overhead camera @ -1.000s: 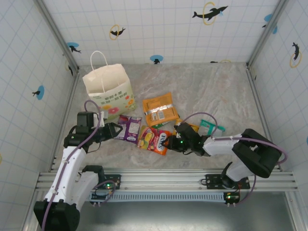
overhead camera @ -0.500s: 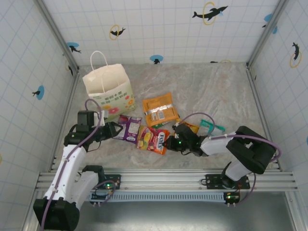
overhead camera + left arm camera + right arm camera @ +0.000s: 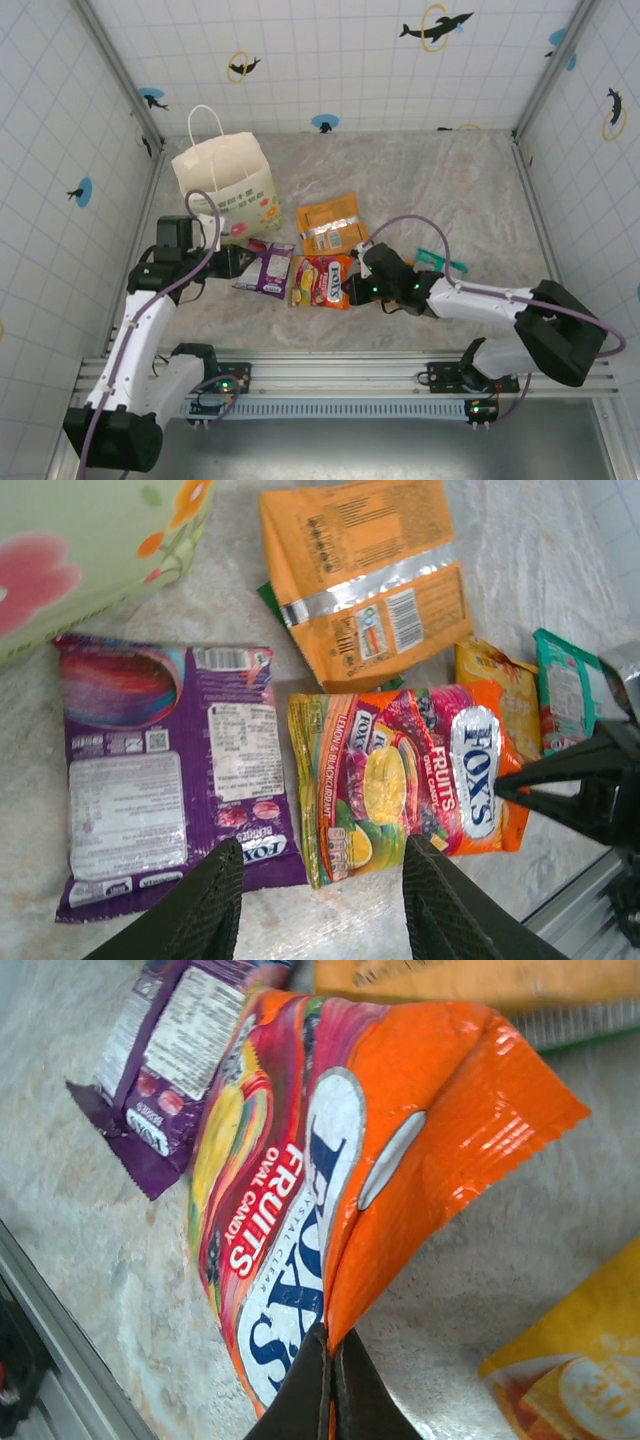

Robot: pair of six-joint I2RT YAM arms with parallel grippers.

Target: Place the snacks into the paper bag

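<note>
**1. Right gripper** (image 3: 330, 1375). Bottom centre of the right wrist view. Jaws closed, pinching the orange crimped end of the FOX'S packet (image 3: 322, 281). The pinched end looks creased and raised, and the rest of the packet lies on the table (image 3: 450, 190).

**2. Left gripper** (image 3: 322, 858). Bottom edge of the left wrist view. Jaws part open and holding nothing, poised over the line where the FOX'S packet meets the purple packet (image 3: 165, 770).

**3. Purple packet.** Lower left of the left wrist view. Flat, printed back up, just beside the FOX'S packet.

**4. Yellow-orange packet** (image 3: 500, 680). Right of the left wrist view, near the far end of the FOX'S packet. The teal packet (image 3: 560, 695) lies just beside it.

**5. Orange packet** (image 3: 332, 227). Centre of the top view. Flat, with its barcode side up. A green edge shows beneath it, and what it belongs to cannot be told.

**6. Paper bag** (image 3: 222, 185). Upper left of the top view. Upright with its mouth open and one loop handle standing. Nothing can be made out inside.

**Status.** Judged to be at the outset. Five packets are counted on the table and none is seen in the bag. The first pick is in hand: the FOX'S packet is gripped but not yet carried. What is left is to go on lifting it, take it up and to the left over the bag mouth and let go. The same then follows for the other four.
</note>
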